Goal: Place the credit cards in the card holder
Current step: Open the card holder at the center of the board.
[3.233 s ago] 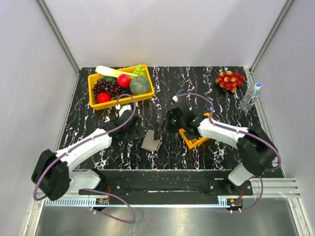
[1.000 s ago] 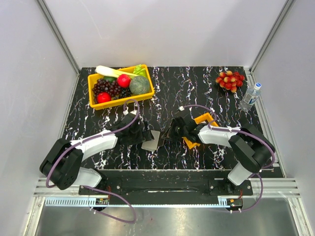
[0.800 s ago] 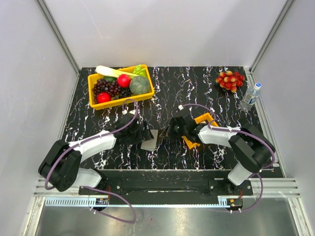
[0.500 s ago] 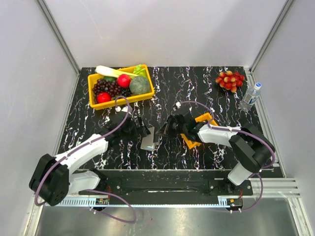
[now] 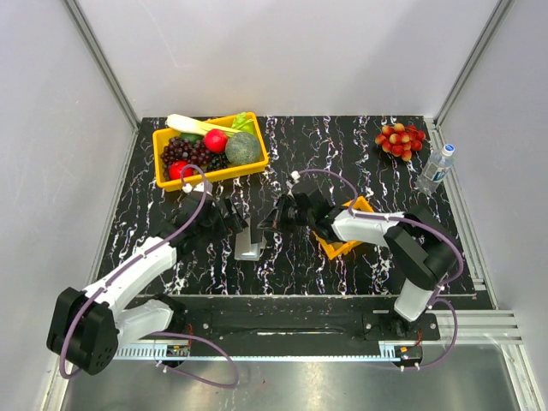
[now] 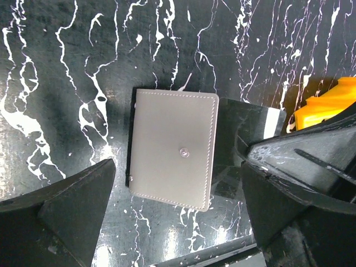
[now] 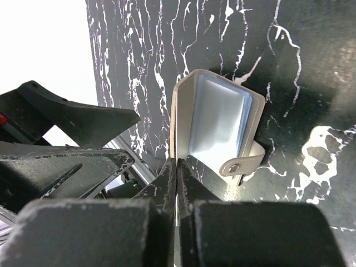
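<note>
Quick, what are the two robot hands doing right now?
Left gripper: open, holding nothing.
Right gripper: shut, tips at the card holder; grip unclear.

Card holder's [image 7: 214, 122] near edge behind the right jaws; orange tray [image 6: 328, 100] cut off at left-wrist view's edge.

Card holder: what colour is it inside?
The card holder is pale blue-grey inside, clearest in the right wrist view.

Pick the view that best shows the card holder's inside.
Right wrist: the card holder stands ajar, its pale blue-grey lining facing the camera. Left wrist shows only the taupe outside with its snap; top external shows it small, inside unreadable.
</note>
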`<state>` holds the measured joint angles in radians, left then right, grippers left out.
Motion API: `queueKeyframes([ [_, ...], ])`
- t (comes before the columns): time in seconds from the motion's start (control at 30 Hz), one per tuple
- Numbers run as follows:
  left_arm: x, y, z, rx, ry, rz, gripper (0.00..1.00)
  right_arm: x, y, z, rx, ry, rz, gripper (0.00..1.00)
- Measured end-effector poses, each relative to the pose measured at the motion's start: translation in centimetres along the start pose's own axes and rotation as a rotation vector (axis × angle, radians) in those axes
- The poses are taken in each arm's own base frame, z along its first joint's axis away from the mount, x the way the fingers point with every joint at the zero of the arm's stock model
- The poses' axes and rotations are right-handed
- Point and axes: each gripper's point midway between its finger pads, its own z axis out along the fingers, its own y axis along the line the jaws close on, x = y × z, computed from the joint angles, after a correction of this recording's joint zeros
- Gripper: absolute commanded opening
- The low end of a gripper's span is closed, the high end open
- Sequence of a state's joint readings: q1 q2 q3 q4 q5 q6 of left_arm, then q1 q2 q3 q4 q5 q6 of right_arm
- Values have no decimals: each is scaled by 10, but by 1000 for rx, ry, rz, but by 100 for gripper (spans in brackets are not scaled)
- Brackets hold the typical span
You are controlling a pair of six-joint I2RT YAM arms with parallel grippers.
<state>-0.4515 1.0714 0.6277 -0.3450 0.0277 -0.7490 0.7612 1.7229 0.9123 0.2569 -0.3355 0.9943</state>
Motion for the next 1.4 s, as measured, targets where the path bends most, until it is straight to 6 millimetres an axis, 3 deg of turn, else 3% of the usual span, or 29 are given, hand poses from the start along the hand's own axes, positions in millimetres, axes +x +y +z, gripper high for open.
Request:
queueKeyframes([
  [0.3,-7,7,-1,6,-4,-34,99,10,14,13,-23,35,-23,0],
  [0.67,6,24,5,21,44,-86,99,14,27,23,-55,60,-31,0],
  [0.8,6,22,5,44,47,-92,86,20,24,28,-51,81,-28,0],
  [0.97,9,23,7,56,53,-98,78,24,27,29,-62,93,-26,0],
  [1.03,9,23,7,60,52,-101,64,24,28,29,-64,93,-19,0],
  [1.33,4,23,5,71,31,-106,54,25,34,32,-93,103,11,0],
  [1.4,3,23,5,73,30,-105,45,25,34,32,-96,106,12,0],
])
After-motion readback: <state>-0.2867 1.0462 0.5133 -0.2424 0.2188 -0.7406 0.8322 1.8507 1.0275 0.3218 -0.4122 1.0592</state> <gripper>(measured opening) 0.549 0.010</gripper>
